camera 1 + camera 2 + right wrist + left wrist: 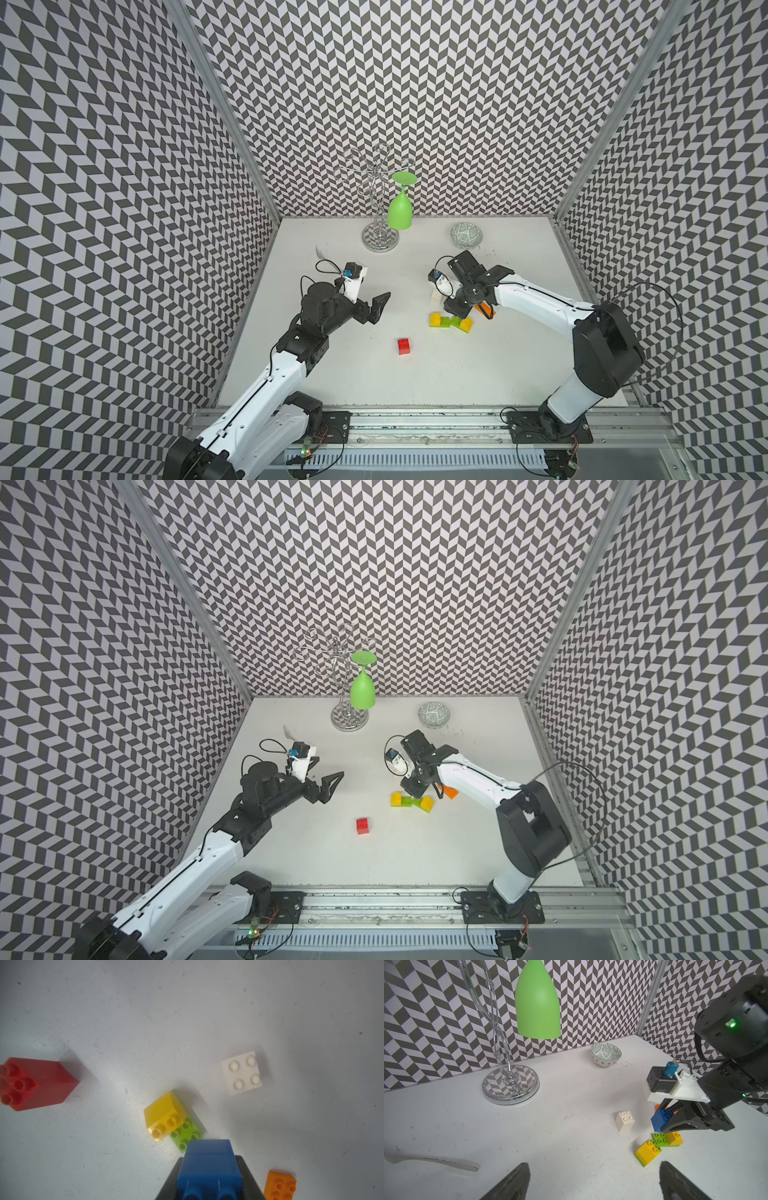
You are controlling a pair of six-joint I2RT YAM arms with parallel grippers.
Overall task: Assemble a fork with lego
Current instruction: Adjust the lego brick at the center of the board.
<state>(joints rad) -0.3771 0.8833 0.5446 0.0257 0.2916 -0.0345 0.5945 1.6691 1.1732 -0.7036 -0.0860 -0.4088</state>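
My right gripper [208, 1169] is shut on a blue brick [659, 1120] and holds it just above the fork's crossbar [451, 322], a lime-green row with a yellow brick on each end. A white brick [625, 1121] stands just behind that row. An orange brick [451, 792] lies beside it, partly under the right arm. The red brick [403, 346] sits alone nearer the front. My left gripper [380, 305] hovers open and holds nothing, left of the bricks. In the top views the blue brick is hidden under the right wrist.
A chrome glass rack [380, 241] with a green glass [400, 210] hanging upside down stands at the back. A patterned bowl [467, 235] sits at the back right. A thin pale plastic fork [431, 1162] lies by the left wall. Patterned walls close three sides.
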